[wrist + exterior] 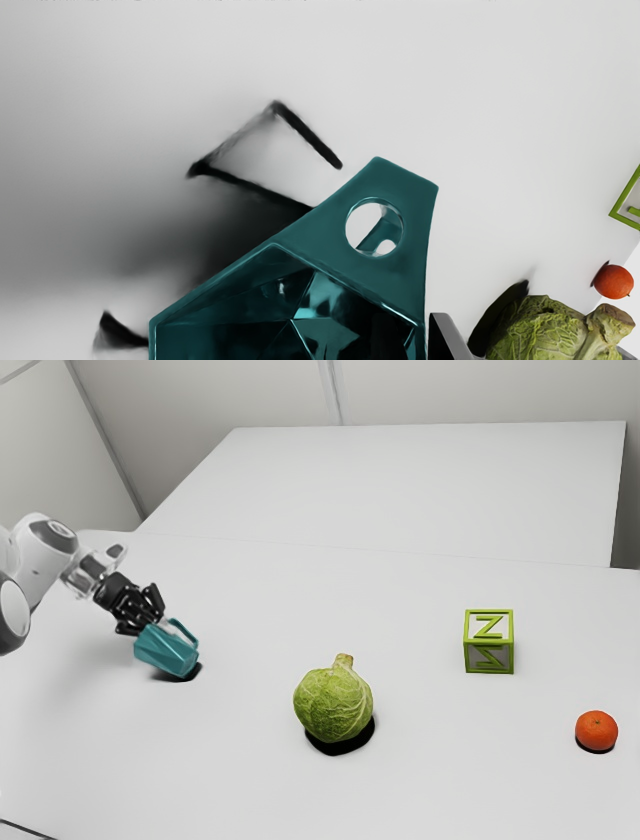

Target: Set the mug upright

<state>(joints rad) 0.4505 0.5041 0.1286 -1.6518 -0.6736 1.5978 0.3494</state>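
Note:
In the exterior view the gripper [158,620] is at the left, shut on the teal mug [168,649]. The mug hangs tilted, its mouth toward the hand and its base end low, close above a dark shadow. In the wrist view the gripper [417,345] holds the faceted mug [395,275] by its wall. One grey finger [447,335] lies along the outside; a dark shape inside the mouth may be the other, mostly hidden. The handle, with a round hole, juts from the rim beside that finger.
A green cabbage [334,702] sits on the white table [240,760] nearest the mug. Farther toward the exterior view's right are a green-framed letter block [489,642] and an orange fruit [596,730]. A second white surface [400,490] lies behind.

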